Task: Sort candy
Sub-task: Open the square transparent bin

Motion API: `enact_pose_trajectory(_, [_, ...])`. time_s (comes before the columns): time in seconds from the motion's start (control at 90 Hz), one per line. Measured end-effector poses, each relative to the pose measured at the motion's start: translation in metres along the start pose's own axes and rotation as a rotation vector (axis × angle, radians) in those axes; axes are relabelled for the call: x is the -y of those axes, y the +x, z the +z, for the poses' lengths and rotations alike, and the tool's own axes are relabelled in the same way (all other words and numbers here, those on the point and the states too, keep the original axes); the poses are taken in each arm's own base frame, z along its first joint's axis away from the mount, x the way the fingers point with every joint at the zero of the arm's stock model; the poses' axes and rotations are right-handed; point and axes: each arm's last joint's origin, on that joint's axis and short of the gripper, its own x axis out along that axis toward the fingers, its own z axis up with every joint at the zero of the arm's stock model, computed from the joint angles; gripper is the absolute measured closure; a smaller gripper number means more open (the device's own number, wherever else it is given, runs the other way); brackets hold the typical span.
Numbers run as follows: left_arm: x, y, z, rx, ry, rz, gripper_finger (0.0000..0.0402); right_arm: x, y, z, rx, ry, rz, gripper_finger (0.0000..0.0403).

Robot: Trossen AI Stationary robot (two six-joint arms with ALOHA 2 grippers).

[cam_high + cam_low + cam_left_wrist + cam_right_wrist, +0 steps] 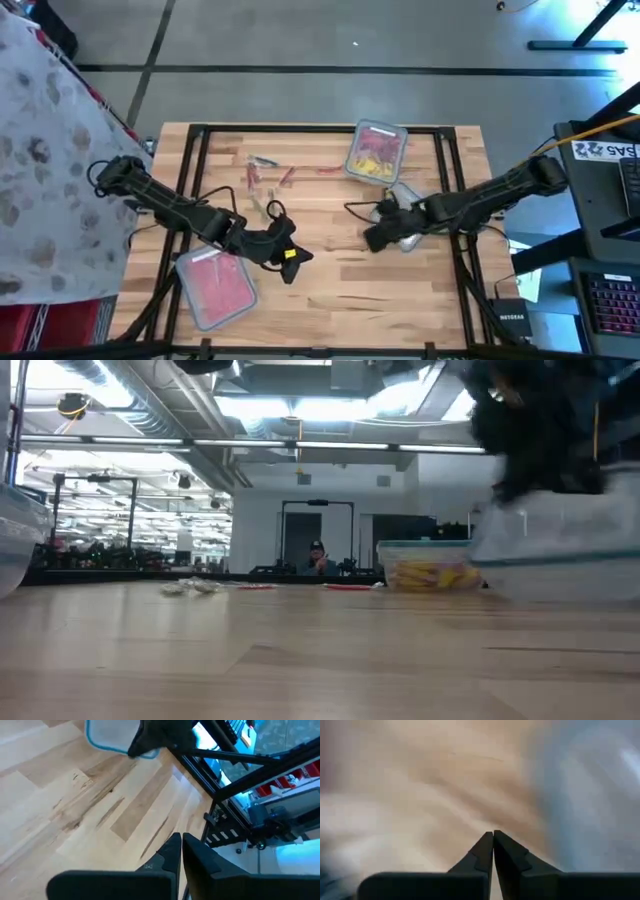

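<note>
Wooden boards make the table point(330, 270), and on it we see 3 clear containers. The one at the far edge point(376, 152) holds yellow candy point(372, 160) with a few red pieces. The one at the near left corner point(215, 286) holds red candy point(216, 283). The third container point(405, 222) lies at the right side, mostly under the right arm, and we cannot tell what is in it.

Some loose candy point(268, 176) is scattered on the wood between the far container and the left arm: red pieces, and 1 or 2 silvery ones. In the low view these pieces point(192, 587) show as a thin line far across the table, beside the container with the yellow candy point(428, 565).

Our left gripper point(292, 262) is above the table just beside the red container. In the left wrist view its fingers point(170, 855) are closed together with only a thin slit between them, and we see nothing held.

Our right gripper point(372, 240) is at the near left end of the third container. Its fingers point(484, 849) are pressed together, with nothing between them.
</note>
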Motion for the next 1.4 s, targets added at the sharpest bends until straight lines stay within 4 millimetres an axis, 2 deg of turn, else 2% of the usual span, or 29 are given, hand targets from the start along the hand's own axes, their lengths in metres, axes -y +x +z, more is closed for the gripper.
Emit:
enact_pose_trajectory(0.078, [0.000, 0.000, 0.000, 0.000, -0.001, 0.000, 0.0401, -0.014, -0.001, 0.004, 0.044, -0.061, 0.132, 0.0403])
enact_pose_trajectory(0.167, [0.000, 0.000, 0.000, 0.000, -0.001, 0.000, 0.0401, -0.023, -0.013, 0.009, 0.079, -0.065, 0.106, 0.0403])
enact_pose_trajectory(0.322, [0.001, -0.001, -0.001, -0.004, 0.001, -0.003, 0.0401, -0.028, -0.041, 0.015, 0.070, -0.095, -0.117, 0.0403])
enact_pose_trajectory(0.444, [0.002, -0.001, -0.003, -0.008, 0.005, -0.007, 0.0401, -0.019, -0.064, 0.017, 0.060, -0.096, -0.371, 0.0403])
enact_pose_trajectory(0.567, [0.002, -0.001, -0.003, -0.008, 0.005, -0.007, 0.0402, -0.003, -0.072, 0.014, 0.044, -0.078, -0.550, 0.0403])
enact_pose_trajectory(0.789, [0.002, -0.001, -0.003, -0.008, 0.005, -0.006, 0.0402, 0.026, -0.048, 0.001, -0.034, -0.047, -0.639, 0.0403])
enact_pose_trajectory(0.978, [0.002, -0.002, -0.003, -0.007, 0.004, -0.009, 0.0401, 0.030, -0.018, -0.006, -0.099, 0.007, -0.521, 0.0403])
enact_pose_trajectory(1.256, [0.002, -0.002, -0.002, -0.006, 0.003, -0.009, 0.0401, -0.007, 0.023, 0.000, -0.061, 0.002, -0.175, 0.0403])
enact_pose_trajectory(1.4, [0.002, -0.002, -0.002, -0.006, 0.003, -0.008, 0.0401, -0.037, 0.025, 0.009, -0.009, -0.029, 0.020, 0.0403])
